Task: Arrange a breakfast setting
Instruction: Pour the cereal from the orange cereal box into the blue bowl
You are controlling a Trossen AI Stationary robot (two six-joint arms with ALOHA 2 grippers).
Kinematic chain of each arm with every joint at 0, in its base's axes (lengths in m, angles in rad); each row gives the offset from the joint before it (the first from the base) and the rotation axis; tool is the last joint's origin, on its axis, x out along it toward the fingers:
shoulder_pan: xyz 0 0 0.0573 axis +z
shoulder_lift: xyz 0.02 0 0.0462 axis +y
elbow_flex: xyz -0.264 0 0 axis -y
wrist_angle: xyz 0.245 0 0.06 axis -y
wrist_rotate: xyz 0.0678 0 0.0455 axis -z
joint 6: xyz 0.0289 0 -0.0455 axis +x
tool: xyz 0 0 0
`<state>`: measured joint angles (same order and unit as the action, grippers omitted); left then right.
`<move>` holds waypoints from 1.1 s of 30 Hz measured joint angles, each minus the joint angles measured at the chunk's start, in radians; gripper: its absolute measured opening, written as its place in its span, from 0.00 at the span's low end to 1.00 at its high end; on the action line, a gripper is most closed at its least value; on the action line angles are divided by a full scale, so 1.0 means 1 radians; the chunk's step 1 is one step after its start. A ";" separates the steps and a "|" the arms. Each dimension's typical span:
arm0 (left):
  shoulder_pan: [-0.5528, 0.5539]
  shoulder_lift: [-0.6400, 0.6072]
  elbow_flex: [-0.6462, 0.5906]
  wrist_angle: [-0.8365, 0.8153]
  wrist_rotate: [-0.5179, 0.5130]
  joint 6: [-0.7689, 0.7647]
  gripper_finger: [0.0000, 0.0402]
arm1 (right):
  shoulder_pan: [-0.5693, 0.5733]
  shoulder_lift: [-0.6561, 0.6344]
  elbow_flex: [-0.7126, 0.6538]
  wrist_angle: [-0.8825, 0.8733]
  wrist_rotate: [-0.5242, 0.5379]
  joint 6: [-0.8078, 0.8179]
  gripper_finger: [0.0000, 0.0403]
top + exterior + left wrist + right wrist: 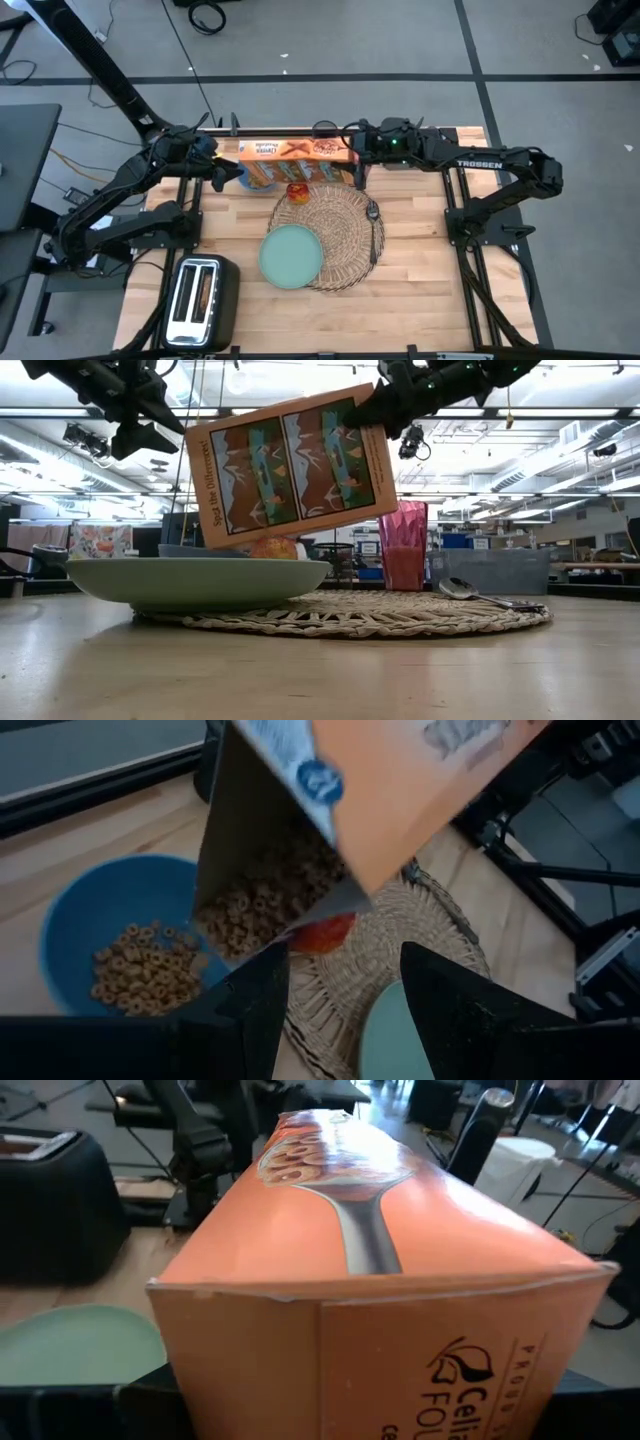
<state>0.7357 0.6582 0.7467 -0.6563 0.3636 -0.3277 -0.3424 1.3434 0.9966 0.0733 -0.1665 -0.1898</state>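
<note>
The orange cereal box [295,160] hangs tilted over the table's far edge, its open end [270,905] down over the blue bowl [110,935], which holds cereal rings. My right gripper [356,165] is shut on the box's other end. My left gripper [345,1020] is open beside the bowl, just left of the box mouth, and touches nothing. The red apple [298,192] sits on the far edge of the wicker placemat [335,235]. The teal plate [291,255] rests on the mat's near-left rim and the spoon [373,225] on its right. The red cup [403,545] stands behind the mat. My right gripper holds the box by its closed end [372,420], the higher end, toward the table's right. The fingers come level from the right, one on each broad face. The box is lifted clear and slopes down toward the bowl. In the right wrist view the box hides the fingertips.
A silver toaster [200,300] stands at the near left corner. Bare wooden tabletop [430,280] lies right of the placemat and along the near edge.
</note>
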 joint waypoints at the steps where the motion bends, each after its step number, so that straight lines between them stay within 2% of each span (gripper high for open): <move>1: 0.000 0.000 0.000 0.000 0.001 -0.002 0.49 | 0.000 0.000 0.000 0.008 0.001 0.000 0.61; 24: 0.000 0.000 0.000 0.000 0.000 -0.028 0.49 | 0.026 -0.004 0.017 0.015 0.044 -0.098 0.61; 33: 0.000 0.000 0.000 0.002 0.000 -0.029 0.49 | 0.038 -0.004 0.017 0.015 0.091 0.004 0.61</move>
<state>0.7357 0.6582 0.7467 -0.6548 0.3634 -0.3565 -0.3045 1.3392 1.0138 0.0880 -0.0758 -0.1861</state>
